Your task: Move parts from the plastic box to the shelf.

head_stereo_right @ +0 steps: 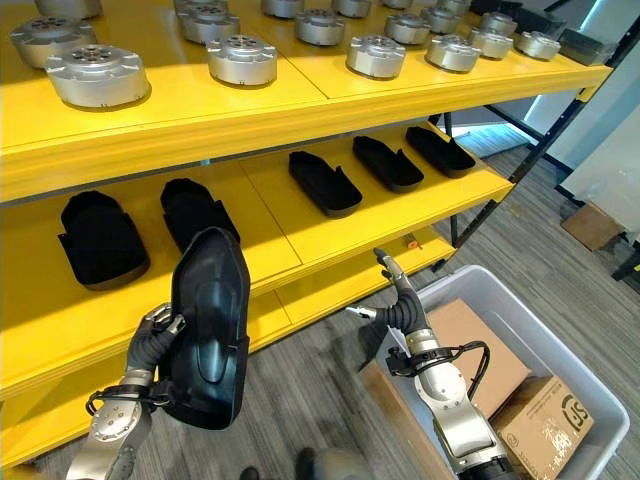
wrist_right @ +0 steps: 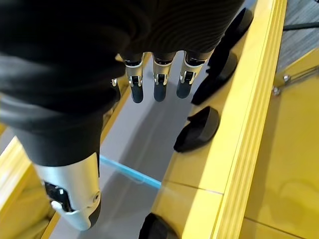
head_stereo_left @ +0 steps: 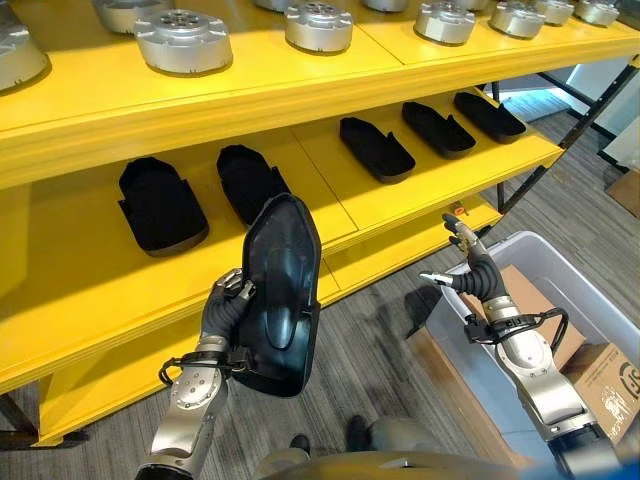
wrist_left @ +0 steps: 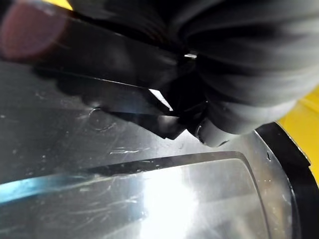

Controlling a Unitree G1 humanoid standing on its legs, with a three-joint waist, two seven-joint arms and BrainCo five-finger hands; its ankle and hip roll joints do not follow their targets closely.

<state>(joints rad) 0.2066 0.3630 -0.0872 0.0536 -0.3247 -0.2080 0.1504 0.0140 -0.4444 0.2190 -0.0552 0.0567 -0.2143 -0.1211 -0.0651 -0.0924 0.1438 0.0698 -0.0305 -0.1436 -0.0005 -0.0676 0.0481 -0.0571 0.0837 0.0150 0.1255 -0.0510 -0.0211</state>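
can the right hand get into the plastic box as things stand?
Probably yes. The right hand hangs open and holds nothing, just above the far rim of the plastic box, whose top is open. Nothing lies between them; cardboard boxes fill much of the inside.

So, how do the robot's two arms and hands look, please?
Both arms are silver-grey metal tubes with a black cable looped near each wrist. The left hand and right hand each wear a dark ribbed cover over the wrist and back. The fingers are silver with dark tips.
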